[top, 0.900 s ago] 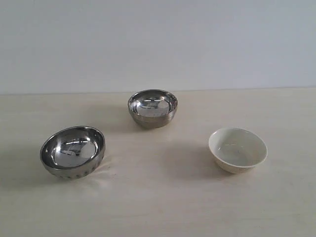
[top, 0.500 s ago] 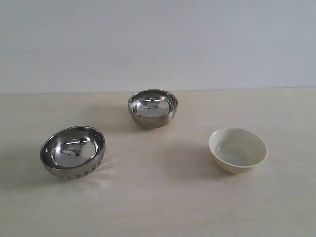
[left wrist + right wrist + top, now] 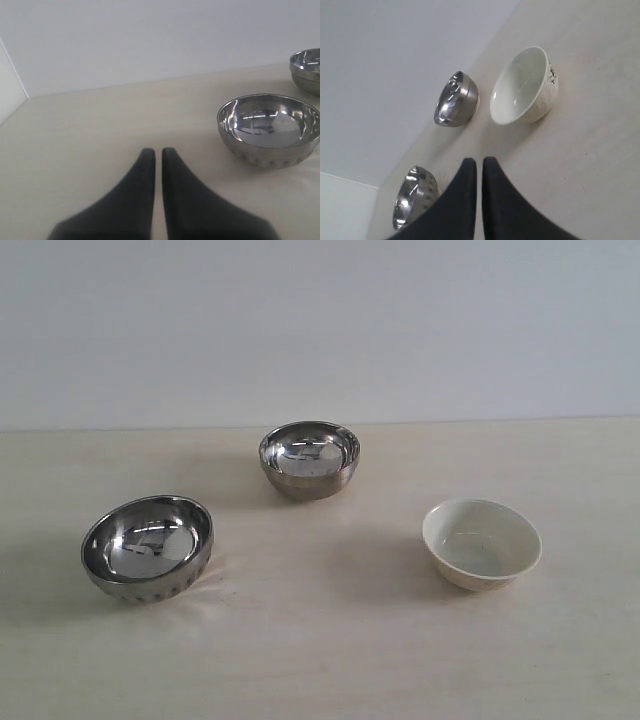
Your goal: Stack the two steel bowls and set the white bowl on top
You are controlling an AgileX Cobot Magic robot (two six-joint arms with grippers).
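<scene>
Nothing stacked yet: left steel bowl (image 3: pixel 147 547), far steel bowl (image 3: pixel 309 458), white bowl (image 3: pixel 481 543) all apart on the surface (image 3: pixel 330 640); my left fingers (image 3: pixel 149 161) and right fingers (image 3: pixel 470 172) pressed together, empty.

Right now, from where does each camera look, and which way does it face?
Exterior: above the table, facing the wall, sees left steel bowl, far steel bowl, white bowl; no robot parts.
Left wrist: behind shut left gripper, facing left steel bowl.
Right wrist: behind shut right gripper, facing white bowl.
Shared: both steel bowls, in all three.
</scene>
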